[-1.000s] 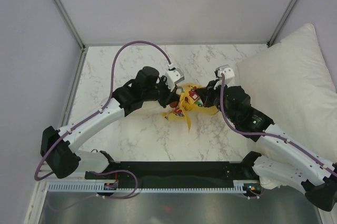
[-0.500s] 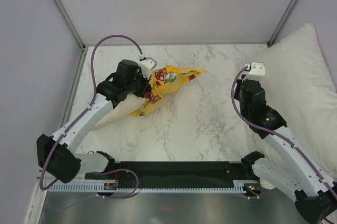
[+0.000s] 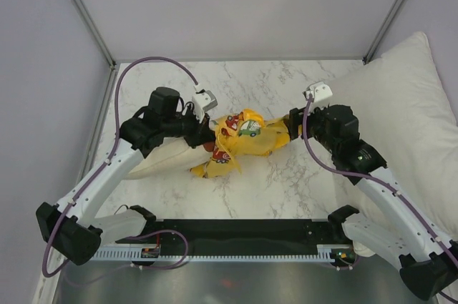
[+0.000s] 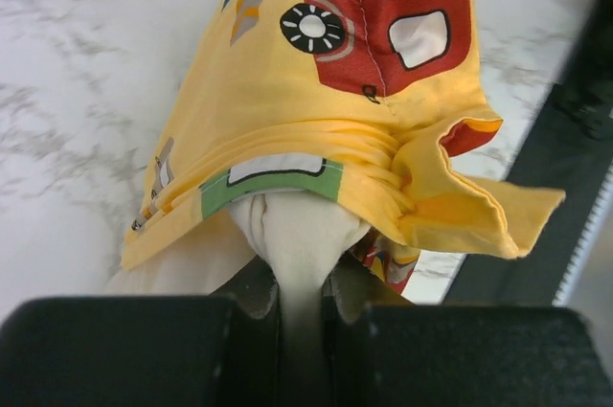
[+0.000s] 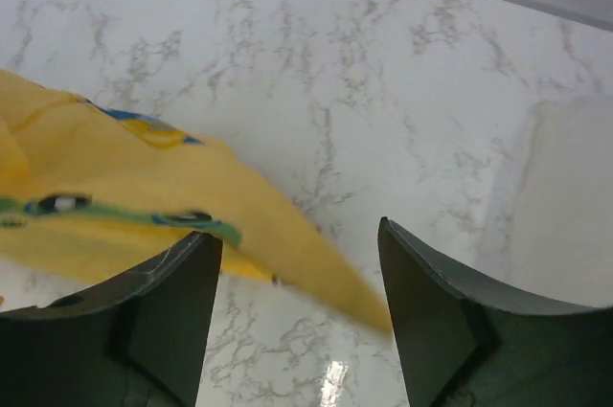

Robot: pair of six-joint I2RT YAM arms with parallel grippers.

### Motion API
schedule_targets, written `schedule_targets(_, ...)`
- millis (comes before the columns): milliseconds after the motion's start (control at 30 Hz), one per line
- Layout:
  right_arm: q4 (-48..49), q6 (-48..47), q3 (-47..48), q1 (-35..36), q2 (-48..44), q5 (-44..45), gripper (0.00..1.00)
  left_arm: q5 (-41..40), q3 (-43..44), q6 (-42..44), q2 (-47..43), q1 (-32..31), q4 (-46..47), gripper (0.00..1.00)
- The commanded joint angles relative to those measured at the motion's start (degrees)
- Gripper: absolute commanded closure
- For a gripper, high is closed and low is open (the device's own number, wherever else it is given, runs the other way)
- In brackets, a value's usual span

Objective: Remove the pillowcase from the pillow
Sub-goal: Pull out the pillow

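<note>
Got the pillowcase (image 3: 250,139) bunched above the table (image 3: 286,86), half off the pillow (image 3: 161,159). Got the left gripper (image 4: 302,290) clamped on the pillow's bare end, the right gripper (image 5: 295,244) spread wide over the case's tip. Looks light, floppy, slippery — best grabbed deep at that corner.

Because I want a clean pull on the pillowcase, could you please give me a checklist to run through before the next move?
1. Anchor: left end effector shut on the pillow's exposed end: ok.
2. Only cream fabric between the left fingers, pillowcase hem beyond them: ok.
3. Opening: right end effector open: ok.
4. Pillowcase corner lined up between the right fingers: ok in the right wrist view; height above it: cannot tell.
5. Right grasp on the pillowcase: not ok, not yet closed.
</note>
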Motion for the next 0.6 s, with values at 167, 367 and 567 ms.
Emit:
schedule_targets(167, 0.27, -5.97, 6.44, -0.09, -1.30, -19.96, 0.06, 20.62, 2.31, 4.74, -1.11, -0.43, 0.81, 0.98)
schedule_targets(367, -7.09, -8.87, 12.93, -0.09, -5.35, -26.63, 0.03, 18.17, 2.40, 5.01, -0.58, -0.43, 0.02, 0.98)
schedule_targets(567, -13.00, -10.20, 15.15, 0.35, -0.79, -36.74, 0.02, 20.19, 2.57, 5.44, -0.93, -0.43, -0.33, 0.98)
